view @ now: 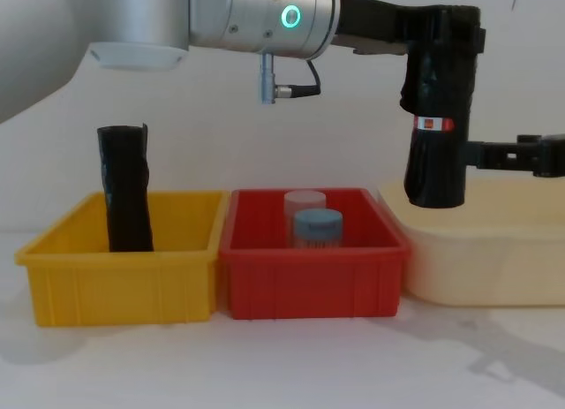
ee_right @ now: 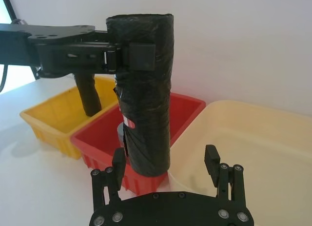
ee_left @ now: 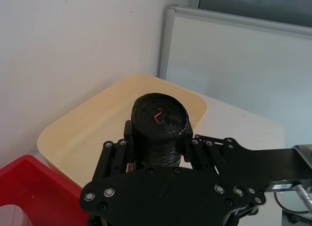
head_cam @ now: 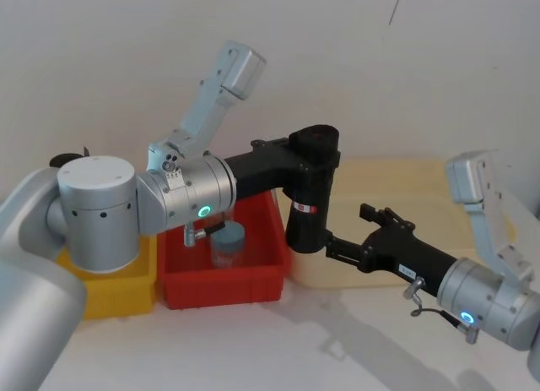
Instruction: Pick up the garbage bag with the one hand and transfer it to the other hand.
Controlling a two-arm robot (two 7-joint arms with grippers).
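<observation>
The garbage bag (head_cam: 305, 197), a black roll with a red-and-white label band, hangs upright above the edge between the red bin and the cream tub. My left gripper (head_cam: 315, 153), on the green-ringed arm, is shut on its upper part; one pad (ee_right: 139, 55) presses the roll's side. My right gripper (ee_right: 165, 160) reaches in low from the right and stands open. Its fingers (ee_right: 210, 157) are still short of the roll's lower end, the roll closer to one finger. In the chest view the bag (view: 437, 117) has my right gripper (view: 516, 155) beside it.
A plain black roll (view: 125, 188) stands in the yellow bin (view: 115, 281) on the left. The red bin (view: 313, 276) holds two lidded cups (view: 316, 225). The cream tub (view: 494, 268) lies under my right arm. A wall is close behind.
</observation>
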